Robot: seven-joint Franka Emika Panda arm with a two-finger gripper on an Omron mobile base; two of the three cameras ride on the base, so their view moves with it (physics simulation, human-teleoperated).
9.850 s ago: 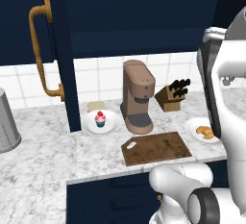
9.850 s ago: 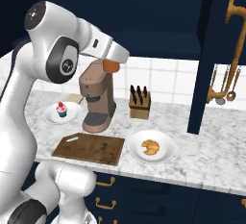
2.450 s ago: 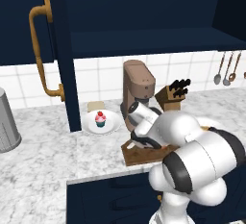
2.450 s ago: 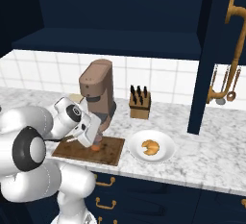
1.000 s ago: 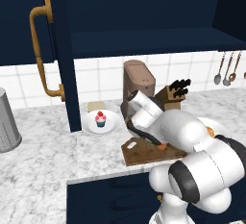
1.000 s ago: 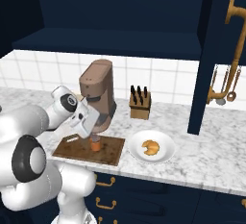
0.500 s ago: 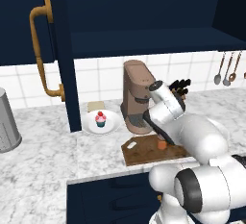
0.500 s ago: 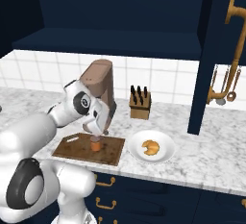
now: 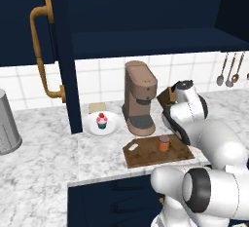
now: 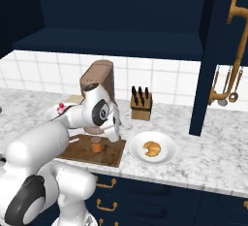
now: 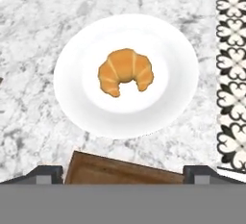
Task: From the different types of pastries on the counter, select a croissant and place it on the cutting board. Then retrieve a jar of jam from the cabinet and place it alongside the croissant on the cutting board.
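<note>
Gripper (image 11: 123, 170) spread wide and holding nothing, we look down from the hand view on a golden croissant (image 11: 126, 71) lying at the middle of a white plate (image 11: 178, 103) on the marbled counter (image 11: 33, 31), with the edge of the dark cutting board (image 11: 120, 172) between the fingertips (image 11: 45, 172). From the right base view, we see the jar of jam (image 10: 97, 144) standing upright on the board, left of the plate and apart from it. Farther left, a pink-frosted cupcake (image 9: 101, 121) sits on its own plate beside the brown coffee machine (image 9: 139, 98). A knife block (image 10: 140, 104) stands near the tiled wall, under the navy cabinet (image 9: 63, 55).
</note>
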